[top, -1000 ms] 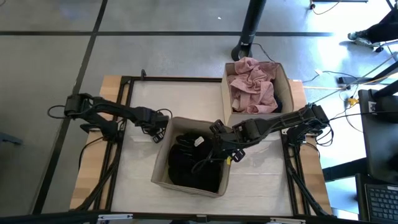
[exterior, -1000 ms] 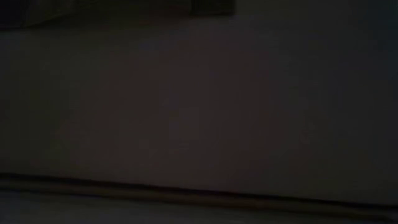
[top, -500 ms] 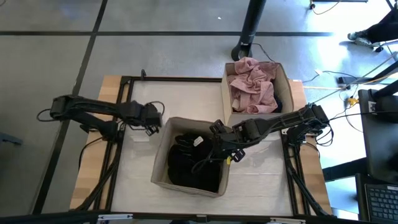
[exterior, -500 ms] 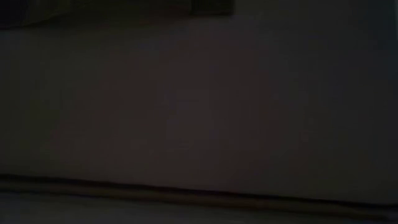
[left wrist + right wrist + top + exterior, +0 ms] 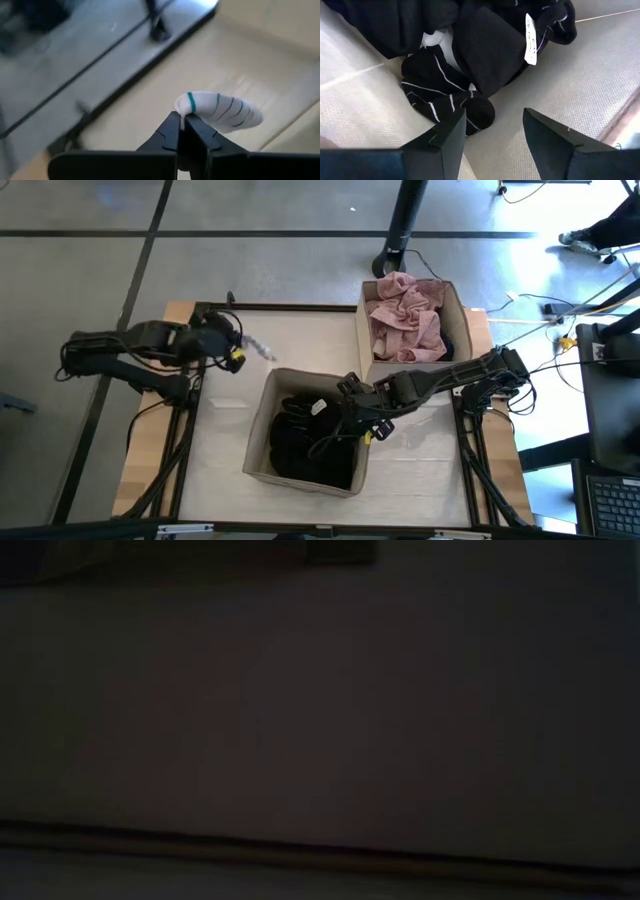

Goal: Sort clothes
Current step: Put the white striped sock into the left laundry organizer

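Observation:
My left gripper (image 5: 241, 344) is raised over the table's left part and shut on a small white sock with thin teal and dark stripes (image 5: 258, 349); it also shows in the left wrist view (image 5: 222, 112). My right gripper (image 5: 342, 414) is open inside the near beige box (image 5: 258, 442), above black garments (image 5: 305, 442) and a black sock with white stripes (image 5: 442, 97), touching nothing. A dusty pink garment (image 5: 405, 320) lies in the far beige box (image 5: 455, 310). The low view is dark. My left gripper pinches the white sock by its end with the teal band (image 5: 190, 104) between its two fingertips. The rest of the sock sticks out beyond the fingers toward the table's right, lifted clear of the table.
The two boxes stand close together in the table's middle and far right. A white tag (image 5: 531, 32) lies on the black clothes. Bare white table shows left of the boxes (image 5: 225, 430). A dark stand foot (image 5: 390, 260) is on the floor beyond the table.
My left gripper has drawn back from the near box's left rim toward the table's far left and risen, shut on the white sock, which now shows lifted clear beyond its fingers.

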Controlling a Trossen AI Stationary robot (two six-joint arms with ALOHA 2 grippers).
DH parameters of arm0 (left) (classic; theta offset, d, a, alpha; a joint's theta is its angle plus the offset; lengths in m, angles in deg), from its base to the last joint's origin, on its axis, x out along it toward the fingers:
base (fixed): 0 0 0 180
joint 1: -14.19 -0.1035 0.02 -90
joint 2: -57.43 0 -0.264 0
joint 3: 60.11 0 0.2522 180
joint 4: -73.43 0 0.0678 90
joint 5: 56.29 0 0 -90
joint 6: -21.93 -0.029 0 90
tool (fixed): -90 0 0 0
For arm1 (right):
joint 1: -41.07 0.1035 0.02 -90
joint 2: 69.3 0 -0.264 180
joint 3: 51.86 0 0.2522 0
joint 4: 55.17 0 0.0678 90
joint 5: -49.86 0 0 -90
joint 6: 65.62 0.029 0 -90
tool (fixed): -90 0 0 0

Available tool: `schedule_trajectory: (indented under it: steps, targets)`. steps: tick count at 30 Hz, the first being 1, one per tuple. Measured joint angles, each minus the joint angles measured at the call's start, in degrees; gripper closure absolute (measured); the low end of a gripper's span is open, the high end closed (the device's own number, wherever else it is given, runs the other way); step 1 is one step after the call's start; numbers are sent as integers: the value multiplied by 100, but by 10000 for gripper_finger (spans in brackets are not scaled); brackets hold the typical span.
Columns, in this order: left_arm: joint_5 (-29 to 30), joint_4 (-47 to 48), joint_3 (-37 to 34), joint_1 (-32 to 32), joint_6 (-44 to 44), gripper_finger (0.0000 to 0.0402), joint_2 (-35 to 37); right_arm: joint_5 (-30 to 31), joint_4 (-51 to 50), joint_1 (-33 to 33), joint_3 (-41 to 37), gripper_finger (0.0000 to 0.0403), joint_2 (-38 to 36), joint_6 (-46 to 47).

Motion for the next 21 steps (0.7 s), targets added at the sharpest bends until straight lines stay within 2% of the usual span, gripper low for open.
schedule_trajectory:
  steps: [7,11,15,21]
  targets:
    - [-89,-2358,258,500,-1751,398,305,18,-48,0,9,205,0,-7]
    - [-924,-3431,258,785,-2589,397,267,182,-189,32,231,205,2,147]
    - [-1819,-3720,260,1057,-2950,399,38,250,-591,221,739,205,1,211]
    - [-1966,-3672,256,1453,-2851,387,-621,322,-1407,660,1590,205,0,578]
